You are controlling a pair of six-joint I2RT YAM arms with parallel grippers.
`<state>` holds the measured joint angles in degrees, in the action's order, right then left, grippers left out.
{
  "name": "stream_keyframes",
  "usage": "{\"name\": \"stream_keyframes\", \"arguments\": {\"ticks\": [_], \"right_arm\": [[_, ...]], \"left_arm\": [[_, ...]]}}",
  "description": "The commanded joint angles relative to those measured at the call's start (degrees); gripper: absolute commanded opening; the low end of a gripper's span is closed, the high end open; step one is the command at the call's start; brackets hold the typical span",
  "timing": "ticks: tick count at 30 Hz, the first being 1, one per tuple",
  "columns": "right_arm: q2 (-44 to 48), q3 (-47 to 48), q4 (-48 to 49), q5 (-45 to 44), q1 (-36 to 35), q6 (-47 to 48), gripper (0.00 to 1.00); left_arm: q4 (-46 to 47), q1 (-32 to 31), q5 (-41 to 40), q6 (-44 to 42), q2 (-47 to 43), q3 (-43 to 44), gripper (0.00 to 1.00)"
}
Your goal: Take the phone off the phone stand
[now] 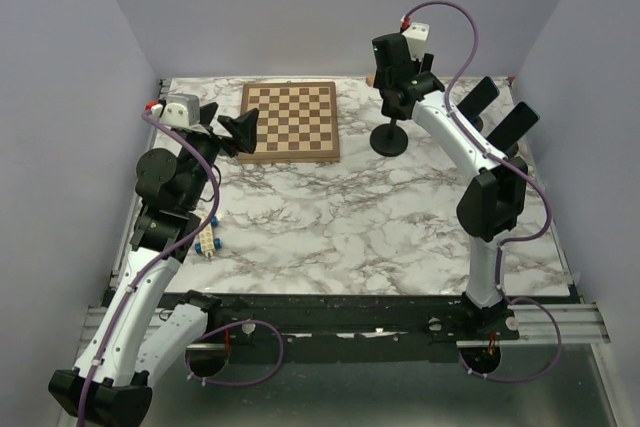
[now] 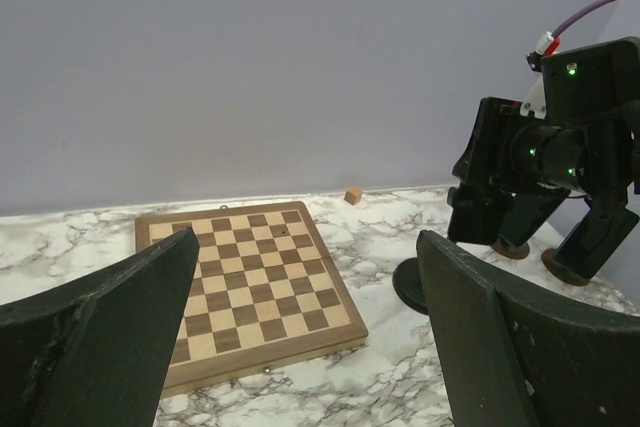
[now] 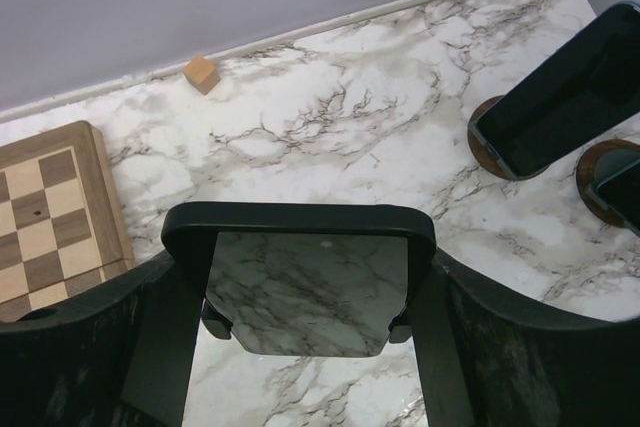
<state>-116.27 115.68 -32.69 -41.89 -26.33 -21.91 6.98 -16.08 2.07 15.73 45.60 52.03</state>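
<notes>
A phone in a black case [image 3: 305, 287], its screen mirroring the marble, stands in the small hooks of a black phone stand [image 1: 390, 137]. My right gripper [image 3: 305, 357] straddles the phone, with one of its fingers [image 3: 160, 347] pressed against each side edge, so it is shut on the phone. In the top view my right gripper [image 1: 400, 82] sits right over the stand and hides the phone. The stand's round base also shows in the left wrist view [image 2: 410, 282]. My left gripper [image 1: 235, 132] is open and empty, held above the left edge of the chessboard [image 1: 290, 122].
Two more dark phones on wooden-based stands [image 1: 478, 97] [image 1: 512, 125] stand at the back right, close to my right arm. A small wooden cube [image 3: 202, 74] lies by the back wall. A small toy [image 1: 208, 239] lies near my left arm.
</notes>
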Motion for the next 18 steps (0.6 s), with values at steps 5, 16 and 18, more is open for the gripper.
{"name": "stream_keyframes", "arguments": {"ticks": [5, 16, 18], "right_arm": [[3.4, -3.0, 1.0, 3.0, -0.5, 2.5, 0.45], [15.1, -13.9, -0.2, 11.9, -1.1, 3.1, 0.01], [17.1, -15.6, -1.4, 14.6, -1.1, 2.5, 0.01]], "left_arm": [[-0.5, 0.4, 2.0, 1.2, 0.7, 1.5, 0.98], [-2.2, 0.5, 5.5, 3.7, 4.5, 3.4, 0.98], [-2.8, 0.5, 6.8, 4.4, 5.7, 4.2, 0.97]]}}
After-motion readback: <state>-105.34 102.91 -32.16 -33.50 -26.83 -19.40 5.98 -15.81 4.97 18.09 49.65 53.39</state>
